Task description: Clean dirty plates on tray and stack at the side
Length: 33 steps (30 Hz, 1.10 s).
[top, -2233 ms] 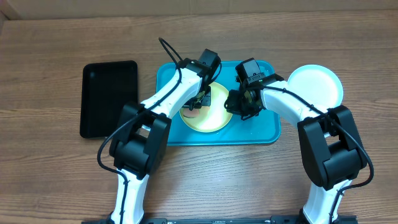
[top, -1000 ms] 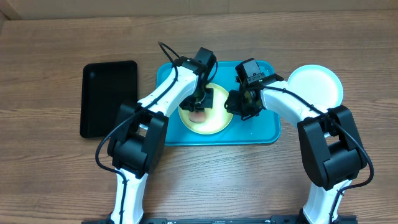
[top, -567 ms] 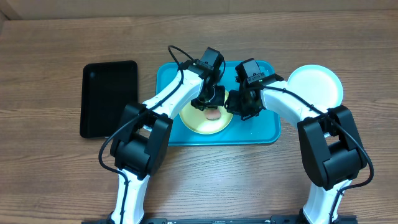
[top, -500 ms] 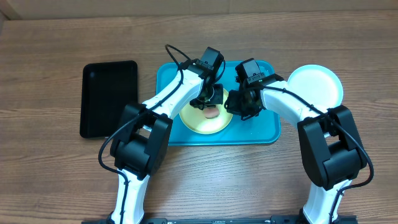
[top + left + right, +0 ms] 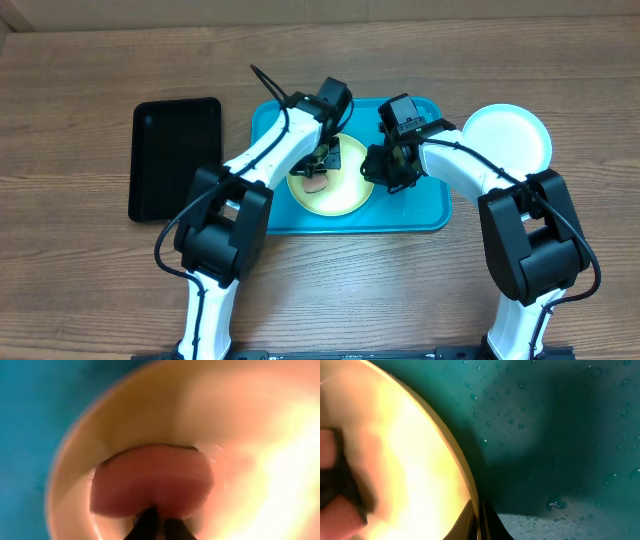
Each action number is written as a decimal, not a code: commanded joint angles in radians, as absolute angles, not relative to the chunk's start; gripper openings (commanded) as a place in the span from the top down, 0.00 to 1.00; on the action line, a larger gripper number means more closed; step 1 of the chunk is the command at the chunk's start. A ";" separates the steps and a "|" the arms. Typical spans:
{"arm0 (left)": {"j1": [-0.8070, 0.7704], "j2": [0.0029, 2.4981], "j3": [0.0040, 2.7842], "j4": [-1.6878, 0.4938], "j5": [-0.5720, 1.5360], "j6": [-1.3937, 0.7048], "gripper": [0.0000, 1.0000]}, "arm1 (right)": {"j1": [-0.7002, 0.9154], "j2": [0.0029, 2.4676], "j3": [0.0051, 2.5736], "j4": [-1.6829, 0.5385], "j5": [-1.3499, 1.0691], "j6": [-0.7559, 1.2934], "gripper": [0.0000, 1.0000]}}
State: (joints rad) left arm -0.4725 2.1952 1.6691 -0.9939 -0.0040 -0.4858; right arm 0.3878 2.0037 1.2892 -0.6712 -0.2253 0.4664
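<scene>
The tray holds one yellow-green plate, left of centre; a white plate sits on the table at the tray's 3 o'clock. The left gripper pinches a pink sponge pressed on the plate toward its 9 o'clock (droplets bead the tray) — the right gripper is clamped on the plate's 3 o'clock rim.

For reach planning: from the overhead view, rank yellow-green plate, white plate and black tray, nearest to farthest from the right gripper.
1. Yellow-green plate, rim pinched by the right gripper.
2. White plate, table's right side.
3. Black tray, far left.
</scene>
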 commanded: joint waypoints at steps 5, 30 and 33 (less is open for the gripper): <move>-0.480 2.229 1.640 -0.918 0.358 -0.270 0.96 | 0.393 2.040 1.251 -0.686 -0.181 0.464 0.96; -0.417 2.229 2.018 -1.267 -0.024 -0.414 0.96 | 0.393 2.040 1.251 -0.690 -0.174 0.464 0.96; -0.400 2.229 2.072 -1.306 -0.026 -0.392 0.96 | 0.393 2.038 1.251 -0.702 -0.175 0.464 0.96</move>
